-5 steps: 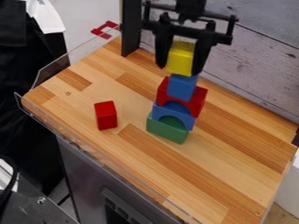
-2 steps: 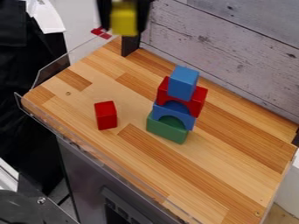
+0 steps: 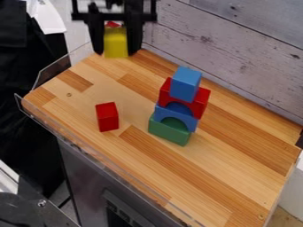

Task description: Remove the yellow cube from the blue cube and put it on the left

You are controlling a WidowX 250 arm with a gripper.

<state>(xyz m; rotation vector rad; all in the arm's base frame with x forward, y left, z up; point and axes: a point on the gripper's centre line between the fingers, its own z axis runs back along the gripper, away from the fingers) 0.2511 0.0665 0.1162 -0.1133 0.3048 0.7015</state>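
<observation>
Glossy wooden tabletop point(image 3: 219, 164); rough wood wall point(image 3: 237, 48)

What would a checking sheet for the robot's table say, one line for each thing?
Surface: striped wooden top, see-through edging along its left side.
Job's things: yellow cube off the stack; blue cube on top of the red arch, above a blue arch and a green block.
Clutter: one loose red block.
Pincer: holding the yellow cube; it's clear of the wood.
Cables: nothing seen clearly.
Surroundings: grey plank wall.
</observation>
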